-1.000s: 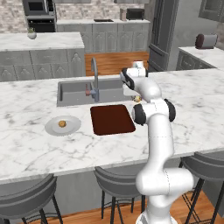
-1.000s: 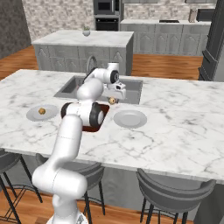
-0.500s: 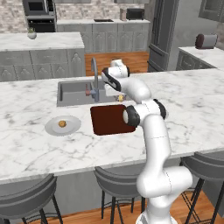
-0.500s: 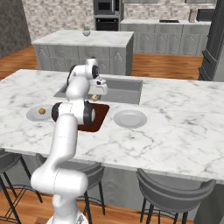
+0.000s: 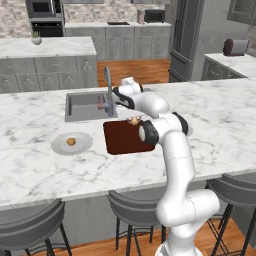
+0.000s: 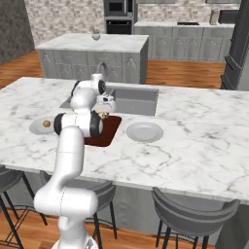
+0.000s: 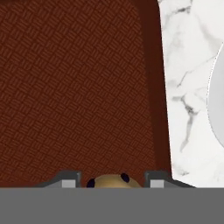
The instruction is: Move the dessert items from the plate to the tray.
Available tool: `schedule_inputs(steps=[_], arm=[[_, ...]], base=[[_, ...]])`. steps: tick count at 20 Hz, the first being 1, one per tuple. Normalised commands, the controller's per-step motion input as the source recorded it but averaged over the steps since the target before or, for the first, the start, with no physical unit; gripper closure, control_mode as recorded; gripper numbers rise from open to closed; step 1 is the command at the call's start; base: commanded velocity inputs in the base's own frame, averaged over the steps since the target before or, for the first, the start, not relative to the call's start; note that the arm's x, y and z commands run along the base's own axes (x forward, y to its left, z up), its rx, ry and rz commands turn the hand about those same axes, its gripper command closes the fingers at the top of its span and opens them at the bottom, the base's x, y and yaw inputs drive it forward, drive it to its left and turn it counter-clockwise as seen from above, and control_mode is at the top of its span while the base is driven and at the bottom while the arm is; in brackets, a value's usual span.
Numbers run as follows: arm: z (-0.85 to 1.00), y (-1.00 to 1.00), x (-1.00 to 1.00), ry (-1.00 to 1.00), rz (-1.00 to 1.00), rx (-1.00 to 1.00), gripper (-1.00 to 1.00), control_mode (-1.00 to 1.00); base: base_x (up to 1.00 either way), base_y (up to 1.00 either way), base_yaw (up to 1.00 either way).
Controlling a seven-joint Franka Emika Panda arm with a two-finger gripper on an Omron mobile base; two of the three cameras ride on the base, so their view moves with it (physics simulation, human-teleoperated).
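My gripper (image 5: pixel 133 119) is shut on one golden-brown dessert item (image 5: pixel 134 120) and holds it just above the far edge of the dark reddish-brown tray (image 5: pixel 122 140). In the hand view the dessert item (image 7: pixel 107 180) sits between my fingertips (image 7: pixel 68 179) with the tray (image 7: pixel 74 87) spread out beneath. A second dessert item (image 5: pixel 71 141) lies on the grey plate (image 5: pixel 60 146) left of the tray. From the right base view the held dessert item (image 6: pixel 103 115) hangs over the tray (image 6: pixel 111 127), and the other one (image 6: pixel 46 123) rests on its plate (image 6: pixel 35 128).
An empty grey plate (image 6: pixel 144 132) lies on the marble counter right of the tray; its rim (image 7: pixel 218 100) edges the hand view. The sunken sink (image 5: pixel 85 106) with its faucet (image 5: pixel 107 85) sits just behind the tray. Bar stools stand along the counter's front.
The arm has swung left from beside the tray's right edge to over the tray and dropped slightly, carrying the dessert item. The jaws stayed shut on it.
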Motion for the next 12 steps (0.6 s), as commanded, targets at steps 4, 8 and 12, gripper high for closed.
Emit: schedule_inputs(steps=[4, 8, 12], arm=[[-0.38, -0.17, -0.13, -0.16, 0.07, 0.0, 1.0, -1.0], [-0.17, -0.1, 0.07, -0.31, 0.13, 0.0, 1.0, -1.0], [-0.32, -0.01, -0.02, -0.14, 0.09, 0.0, 1.0, -1.0]], base=[[0.0, 0.0, 0.0], [0.0, 0.0, 0.0], [0.0, 0.0, 0.0]])
